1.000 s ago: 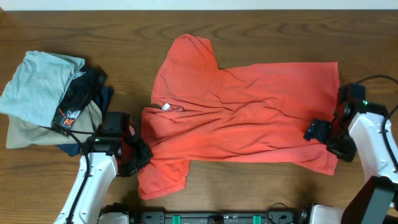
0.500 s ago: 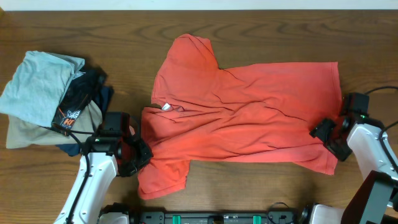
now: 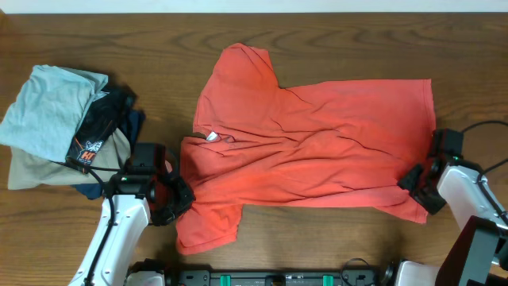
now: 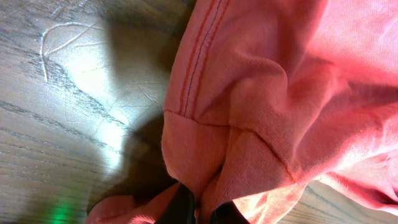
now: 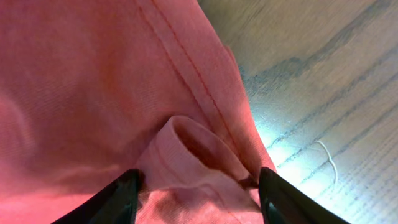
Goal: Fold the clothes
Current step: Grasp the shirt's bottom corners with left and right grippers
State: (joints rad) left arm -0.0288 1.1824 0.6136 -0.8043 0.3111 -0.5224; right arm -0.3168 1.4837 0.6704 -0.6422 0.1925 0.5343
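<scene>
T-shirt (image 3: pixel 309 151) first, from overhead: I see it lying rumpled and mostly spread on the table (image 3: pixel 357 40), stretched between my two pincers. Its white neck tag (image 3: pixel 212 137) sits just ahead of the left pincer (image 3: pixel 178 202), towards the far edge. That pincer is at the lower sleeve corner. The right pincer (image 3: pixel 413 183) is at the opposite hem corner, touching the cloth. A stack of folded garments (image 3: pixel 55 119) lies on the outer side of the left pincer, apart from the red cloth.

Left wrist camera: the left pincer (image 4: pixel 202 208) is closed tight on a bunched fold of the sleeve near the shoulder seam, with the fabric rising straight from between its tips and bare wood off to one side.

Right wrist camera: the right pincer (image 5: pixel 199 186) stands with its fingers (image 5: pixel 121 196) spread apart, and a rolled lip of the T-shirt's hem sits between them. I can't tell if it presses the cloth.
</scene>
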